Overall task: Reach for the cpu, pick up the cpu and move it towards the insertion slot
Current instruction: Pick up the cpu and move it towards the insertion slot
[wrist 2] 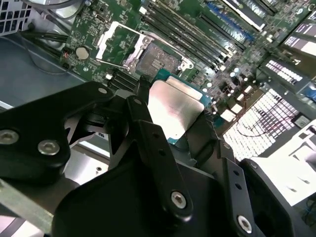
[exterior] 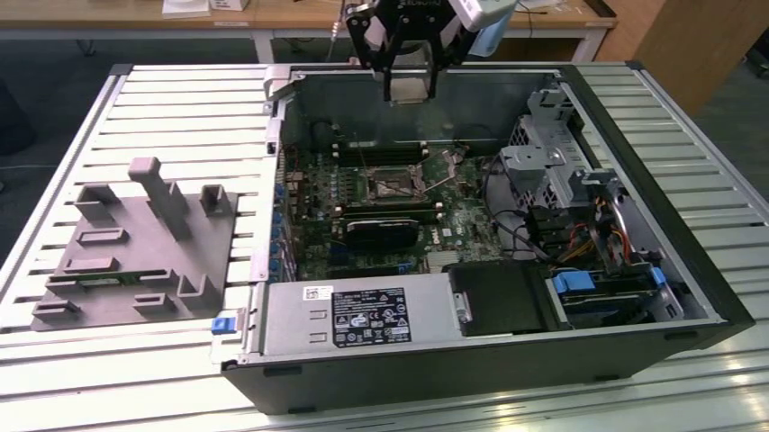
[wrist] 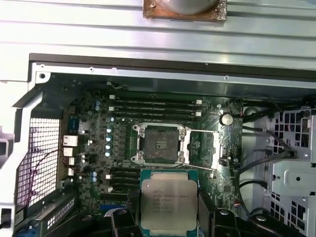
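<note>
My gripper (exterior: 409, 92) hangs above the far wall of the open computer case, shut on the cpu (exterior: 406, 81), a flat square chip with a silver top. In both wrist views the cpu (wrist 2: 175, 111) (wrist: 168, 205) sits between the black fingers (wrist 2: 148, 133), held by its edges. The insertion slot (exterior: 391, 184) is a square socket with a silver frame on the green motherboard. It lies open and below the chip, a short way toward the case's middle. The insertion slot (wrist: 158, 143) has its metal load plate (wrist: 205, 148) swung aside. In the second wrist view the slot (wrist 2: 155, 57) lies just beyond the chip.
The case (exterior: 673, 297) lies on a slatted metal table (exterior: 193, 117). Inside are memory slots (wrist: 153, 106), a black card (exterior: 384, 229), a power supply (exterior: 360, 315), a black block (exterior: 505, 297) and a drive cage with cables (exterior: 565, 171). A grey fixture block (exterior: 132, 243) sits on the exterior view's left.
</note>
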Controlling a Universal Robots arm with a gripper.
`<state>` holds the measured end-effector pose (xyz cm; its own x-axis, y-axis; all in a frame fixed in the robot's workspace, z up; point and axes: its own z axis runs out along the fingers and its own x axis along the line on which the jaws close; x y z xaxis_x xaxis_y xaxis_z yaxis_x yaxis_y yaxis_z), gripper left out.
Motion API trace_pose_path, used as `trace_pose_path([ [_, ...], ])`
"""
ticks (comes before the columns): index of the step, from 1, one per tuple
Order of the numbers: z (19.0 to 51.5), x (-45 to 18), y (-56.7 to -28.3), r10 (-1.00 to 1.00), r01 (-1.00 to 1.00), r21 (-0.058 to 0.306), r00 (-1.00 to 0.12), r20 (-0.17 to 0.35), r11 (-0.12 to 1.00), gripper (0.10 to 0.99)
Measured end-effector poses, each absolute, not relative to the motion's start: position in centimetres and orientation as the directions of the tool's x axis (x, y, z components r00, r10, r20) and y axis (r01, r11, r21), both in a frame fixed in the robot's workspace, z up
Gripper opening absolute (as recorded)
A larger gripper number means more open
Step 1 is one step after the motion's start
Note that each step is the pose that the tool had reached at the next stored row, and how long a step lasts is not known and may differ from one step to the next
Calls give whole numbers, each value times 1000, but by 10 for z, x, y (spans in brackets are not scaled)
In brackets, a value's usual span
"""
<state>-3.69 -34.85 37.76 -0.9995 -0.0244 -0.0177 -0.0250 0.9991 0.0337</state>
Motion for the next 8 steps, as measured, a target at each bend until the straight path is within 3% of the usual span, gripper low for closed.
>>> trace_pose_path([
  [8,368,-33,-341,-23,-24,21,-1000,-13,999,545],
])
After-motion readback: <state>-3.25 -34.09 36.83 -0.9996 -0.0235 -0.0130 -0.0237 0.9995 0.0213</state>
